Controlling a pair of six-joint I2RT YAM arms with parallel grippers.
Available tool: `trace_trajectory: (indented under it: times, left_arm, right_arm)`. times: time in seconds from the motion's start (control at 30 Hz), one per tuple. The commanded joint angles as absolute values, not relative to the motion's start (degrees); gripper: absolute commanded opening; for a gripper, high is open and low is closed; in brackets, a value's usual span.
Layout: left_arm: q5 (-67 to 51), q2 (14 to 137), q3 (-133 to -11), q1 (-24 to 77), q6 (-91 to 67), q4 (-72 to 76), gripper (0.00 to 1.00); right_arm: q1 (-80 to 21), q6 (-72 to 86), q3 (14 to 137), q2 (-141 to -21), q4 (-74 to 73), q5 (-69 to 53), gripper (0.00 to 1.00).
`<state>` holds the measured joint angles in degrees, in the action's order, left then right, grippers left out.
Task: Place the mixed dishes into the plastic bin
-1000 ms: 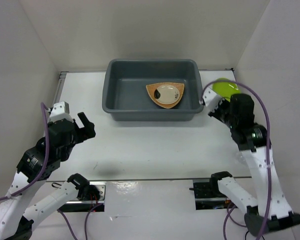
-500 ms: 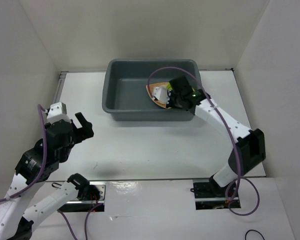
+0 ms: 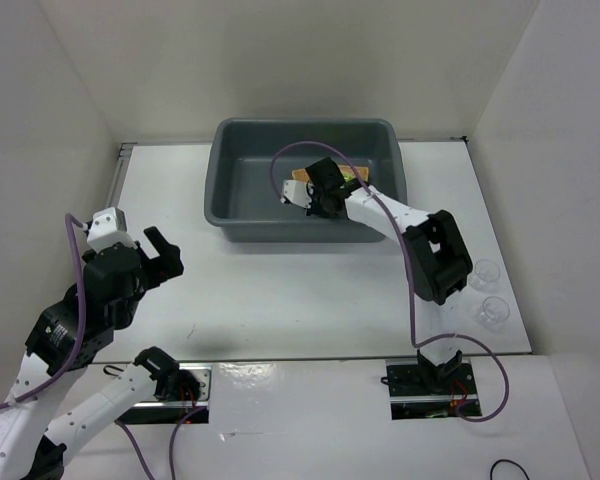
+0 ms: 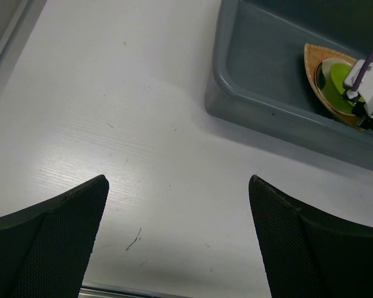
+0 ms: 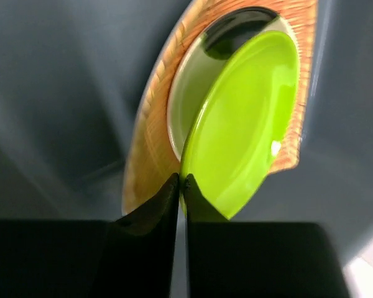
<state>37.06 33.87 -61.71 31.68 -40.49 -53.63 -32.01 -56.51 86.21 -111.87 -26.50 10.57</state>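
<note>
I am looking down on a flat white tabletop [image 3: 310,285] boxed in by plain pale walls [image 3: 280,60] on three sides. The plastic bin [image 3: 305,124] sits at the far middle of it, a dark grey smooth tub with rounded corners and a rolled rim. My right arm reaches over the near rim into it and hides most of the contents from above, with its purple cable [image 3: 276,165] arching over the bin floor. Inside, towards the right end, the woven tray [image 5: 150,133] lies flat, orange-brown and fan-shaped, with the cream plate [image 5: 188,105] on it. The lime-green plate [image 5: 242,118], glossy and round, is tilted above the cream one, its near edge pinched between the right fingers [image 5: 165,208], which are closed down to a sliver. The left fingers [image 4: 62,236] are spread wide over bare tabletop near the bin's left corner, holding nothing. Two clear cups [image 3: 483,272] stand upright on the right side, well apart from the bin.
</note>
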Motion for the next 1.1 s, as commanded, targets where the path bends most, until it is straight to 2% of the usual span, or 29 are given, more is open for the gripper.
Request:
trace_trajectory:
  times: [0.0,0.03,0.07,0.17,0.23,0.4,0.5,0.6,0.67,0.8,0.97,1.07]
  left_arm:
    - [38.23,33.57,-61.52,31.38,-41.04,-52.91,1.0]
    - [38.23,33.57,-61.52,31.38,-41.04,-52.91,1.0]
    - [38.23,33.57,-61.52,31.38,-41.04,-52.91,1.0]
    - [38.23,33.57,-61.52,31.38,-41.04,-52.91,1.0]
    - [38.23,33.05,-61.52,31.38,-41.04,-52.91,1.0]
    - [38.23,31.29,-61.52,31.38,-41.04,-52.91,1.0]
    - [38.23,30.76,-61.52,31.38,-41.04,-52.91,1.0]
    - [38.23,31.28,-61.0,31.38,-40.44,-52.38,1.0]
    - [37.71,31.9,-61.0,31.38,-39.91,-52.38,1.0]
    - [37.18,32.43,-61.0,31.38,-39.38,-51.86,1.0]
    - [36.66,32.43,-61.0,31.38,-39.38,-51.86,1.0]
    - [36.65,33.66,-61.0,31.38,-38.85,-51.86,1.0]
  right_arm:
    - [-32.34,-55.11,88.95,-113.9,-20.13,12.91,0.17]
    - [-32.34,-55.11,88.95,-113.91,-19.43,13.44,0.24]
    - [-32.34,-55.11,88.95,-113.91,-19.42,13.45,0.41]
    - [-32.34,-54.5,88.34,-110.94,-19.42,13.97,0.58]
    - [-32.34,-53.8,88.33,-108.65,-20.12,13.97,0.63]
    - [-30.6,-47.65,85.96,-94.95,-21.26,16.0,0.67]
    - [-27.78,-45.36,81.84,-85.57,-22.76,17.48,0.73]
    - [-20.76,-44.74,76.39,-76.42,-26.35,17.49,0.77]
    - [-13.74,-44.74,72.26,-71.83,-28.81,15.83,0.82]
    - [-1.96,-49.11,63.05,-59.98,-37.68,9.26,0.85]
    - [13.69,-56.07,56.08,-56.25,-42.62,3.17,0.86]
    - [23.0,-57.83,57.81,-63.61,-47.36,-2.09,0.86]
